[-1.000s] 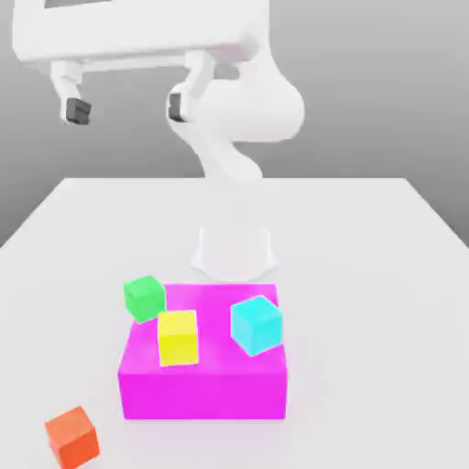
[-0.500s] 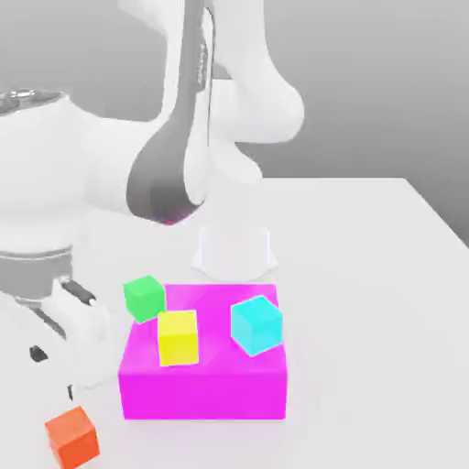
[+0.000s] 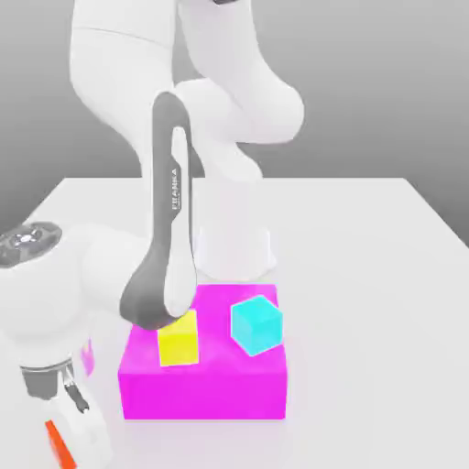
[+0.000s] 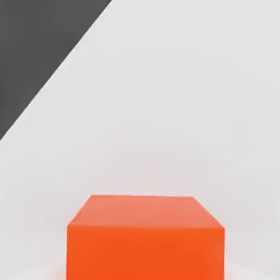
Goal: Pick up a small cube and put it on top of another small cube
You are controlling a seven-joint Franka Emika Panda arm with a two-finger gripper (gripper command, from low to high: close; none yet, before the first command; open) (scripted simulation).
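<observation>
The small cube [image 3: 57, 446], orange-red, lies on the white table near the front at the exterior view's left. Only a thin strip of it shows beside my hand. My gripper [image 3: 66, 447] has come down right over it and is shut on it. In the hand view the small cube [image 4: 146, 238] sits close and centred, resting on the table. A yellow cube [image 3: 179, 341] and a cyan cube [image 3: 256, 324] sit on top of a flat magenta block [image 3: 206, 389].
The white table [image 3: 366, 275] stretches out to the exterior view's right of the block. My own arm [image 3: 169, 238] leans across the block's left side, and the robot base [image 3: 234, 247] stands just behind the block.
The arm swung down from high above to the orange-red cube at the front left. The hand now covers most of that cube and the arm covers the green cube's spot. The gripper went from open to shut.
</observation>
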